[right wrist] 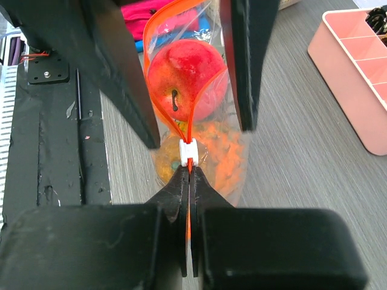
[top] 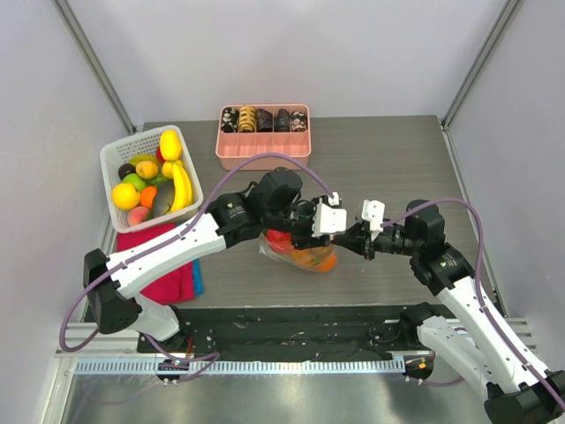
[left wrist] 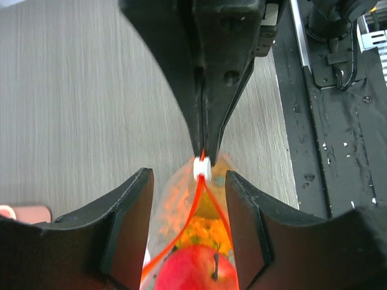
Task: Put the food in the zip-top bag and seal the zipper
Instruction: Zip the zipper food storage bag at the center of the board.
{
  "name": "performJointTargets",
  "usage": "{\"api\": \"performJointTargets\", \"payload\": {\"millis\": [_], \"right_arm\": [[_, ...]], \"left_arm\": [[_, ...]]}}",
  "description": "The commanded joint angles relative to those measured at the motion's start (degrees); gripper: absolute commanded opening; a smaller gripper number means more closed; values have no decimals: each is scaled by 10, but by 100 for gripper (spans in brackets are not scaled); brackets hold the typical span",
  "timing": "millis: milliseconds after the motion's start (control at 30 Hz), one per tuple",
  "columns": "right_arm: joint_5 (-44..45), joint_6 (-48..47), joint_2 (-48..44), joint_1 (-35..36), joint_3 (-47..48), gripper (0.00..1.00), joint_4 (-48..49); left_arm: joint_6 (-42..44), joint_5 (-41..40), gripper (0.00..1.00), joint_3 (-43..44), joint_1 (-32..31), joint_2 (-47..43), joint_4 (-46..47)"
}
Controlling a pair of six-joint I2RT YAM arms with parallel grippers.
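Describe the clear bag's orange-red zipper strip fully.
Thin orange-red zipper strip along the clear crinkly bag's mouth, with a small white slider. Beyond it its two tracks spread in a V, unsealed, showing a round red fruit inside. The right gripper's fingers are shut on the strip beside the slider; the open left fingers flank the bag.

Table [top: 388, 168] free far right; white basket [top: 132, 141] blocks far left, pink tray [top: 265, 152] back centre (zip-top bag [top: 305, 256] fills middle).
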Motion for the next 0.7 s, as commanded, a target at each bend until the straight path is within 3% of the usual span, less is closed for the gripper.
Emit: {"api": "performJointTargets", "payload": {"millis": [0, 133, 500, 667], "right_arm": [[7, -6, 0, 5, 20, 1, 9], [8, -10, 1, 6, 22, 1, 7], [10, -17, -5, 5, 22, 1, -6], [29, -18, -16, 6, 15, 1, -11]], "left_arm": [[32, 32, 57, 1, -2, 11, 42], [35, 40, 54, 4, -4, 23, 41], [66, 36, 3, 15, -3, 26, -12], [83, 27, 0, 6, 13, 7, -44]]}}
